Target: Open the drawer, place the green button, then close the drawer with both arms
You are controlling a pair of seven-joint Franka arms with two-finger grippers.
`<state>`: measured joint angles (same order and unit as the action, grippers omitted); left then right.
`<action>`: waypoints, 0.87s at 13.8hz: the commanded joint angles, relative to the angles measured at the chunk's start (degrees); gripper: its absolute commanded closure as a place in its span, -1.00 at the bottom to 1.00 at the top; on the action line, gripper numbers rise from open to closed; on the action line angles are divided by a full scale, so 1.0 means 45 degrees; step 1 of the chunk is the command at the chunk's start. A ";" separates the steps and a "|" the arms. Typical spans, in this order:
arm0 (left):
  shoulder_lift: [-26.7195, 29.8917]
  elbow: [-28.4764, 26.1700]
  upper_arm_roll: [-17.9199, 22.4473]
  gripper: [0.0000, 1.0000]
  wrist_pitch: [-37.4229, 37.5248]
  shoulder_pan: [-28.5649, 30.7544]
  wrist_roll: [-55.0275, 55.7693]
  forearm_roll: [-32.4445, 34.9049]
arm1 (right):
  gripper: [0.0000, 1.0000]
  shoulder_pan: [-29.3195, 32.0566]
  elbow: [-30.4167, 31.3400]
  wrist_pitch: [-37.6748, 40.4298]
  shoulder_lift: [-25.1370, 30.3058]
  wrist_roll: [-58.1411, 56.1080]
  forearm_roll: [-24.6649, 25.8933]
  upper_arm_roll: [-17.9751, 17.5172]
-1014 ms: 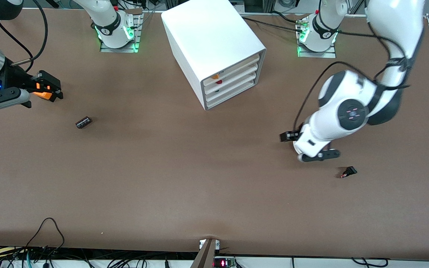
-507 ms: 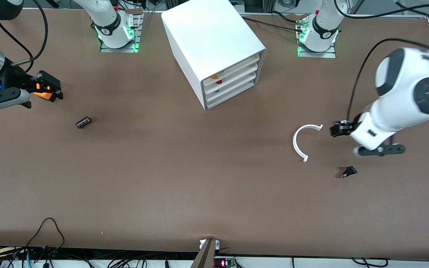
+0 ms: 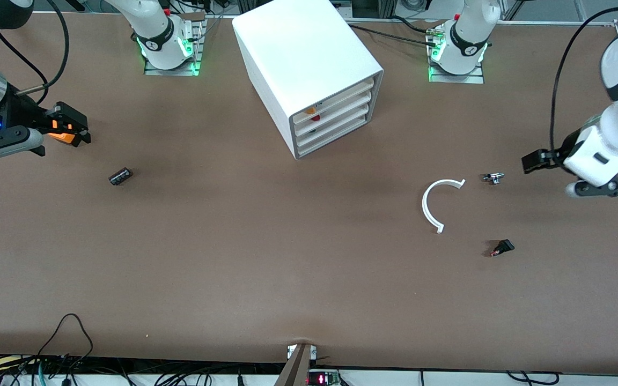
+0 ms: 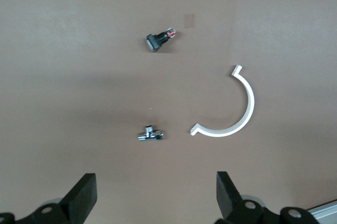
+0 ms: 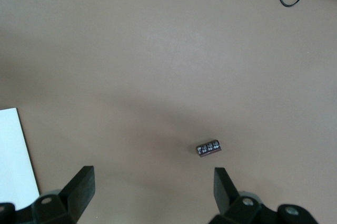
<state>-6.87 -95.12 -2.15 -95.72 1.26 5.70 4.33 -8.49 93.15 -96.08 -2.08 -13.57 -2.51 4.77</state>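
The white cabinet (image 3: 309, 59) stands near the arms' bases, and its lowest drawer (image 3: 336, 134) is shut. The two upper drawers show orange and red. The green-capped button shows in no view. My left gripper (image 3: 607, 187) (image 4: 155, 197) is open and empty, above the table at the left arm's end, close to a small silver fitting (image 3: 493, 177) (image 4: 150, 135). My right gripper (image 3: 3, 143) (image 5: 152, 192) is open and empty, waiting above the table at the right arm's end. The cabinet's corner (image 5: 16, 150) shows in the right wrist view.
A white C-shaped ring (image 3: 430, 206) (image 4: 242, 116) lies beside the fitting. A small black part with a red tip (image 3: 501, 247) (image 4: 158, 41) lies nearer the front camera. A dark stubby cylinder (image 3: 120, 176) (image 5: 209, 148) lies near my right gripper.
My left arm has swung from over the white ring toward the left arm's end of the table, uncovering the ring and the silver fitting. The right arm has not moved.
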 commanded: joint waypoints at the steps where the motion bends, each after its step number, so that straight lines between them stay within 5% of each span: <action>1: 0.1250 -0.1008 0.0612 -1.00 0.0118 -0.0124 -0.0758 -0.0241 | -1.00 -0.0026 -0.0134 0.0063 -0.0085 0.0165 -0.0047 0.0013; 12: 0.2425 -0.1069 0.0673 -1.00 0.0746 0.0150 -0.1131 -0.0240 | -1.00 -0.0046 -0.0134 0.0005 -0.0085 0.0165 -0.0047 0.0013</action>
<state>3.28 -99.21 0.76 -90.97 1.62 2.55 4.29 -8.49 93.15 -96.08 -2.33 -13.55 -2.51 4.77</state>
